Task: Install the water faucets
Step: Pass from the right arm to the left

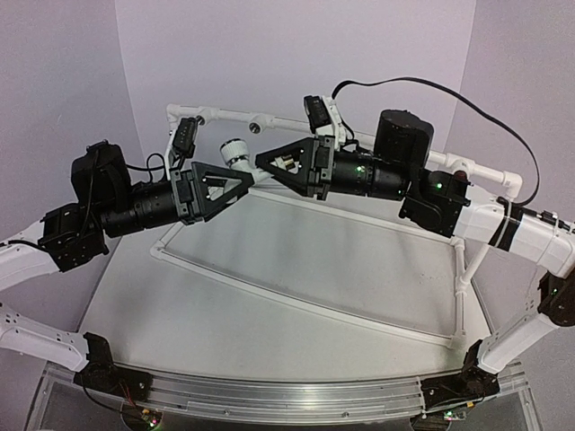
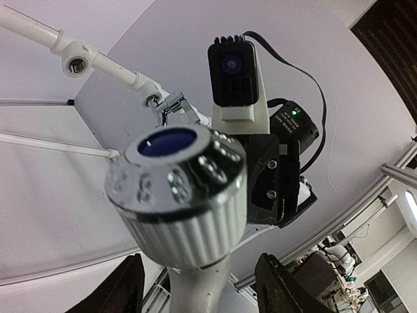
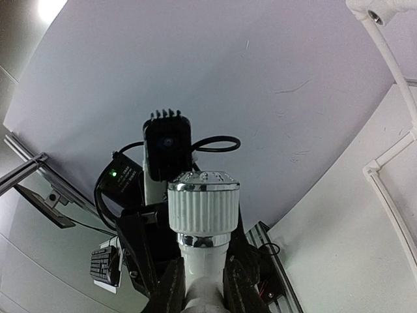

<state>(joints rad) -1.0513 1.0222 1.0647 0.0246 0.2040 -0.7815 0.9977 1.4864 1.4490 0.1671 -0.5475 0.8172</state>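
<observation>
White plastic faucet point(image 3: 203, 208) with a ribbed knob and chrome cap is held in mid-air above the table point(image 1: 296, 269), between the two raised arms and just in front of the back run of the white pipe frame point(image 1: 229, 115). Right gripper point(image 3: 200, 277) clamps its white stem, fingers pressed tight on both sides, knob sticking out away from the wrist toward the left arm. Left gripper point(image 2: 199, 264) faces it tip to tip. Its fingers stand wide, one on each side of the faucet body with gaps showing, not touching it. In the left wrist view the chrome cap with its blue disc fills the middle, close to the lens, with the right arm's wrist camera behind it. Farther back a silver faucet point(image 2: 172, 104) is seated in a tee on the pipe frame. The next tee socket point(image 2: 77, 63) along the same pipe shows a bare threaded hole. In the top view both gripper tips nearly meet just below and right of the knob.
</observation>
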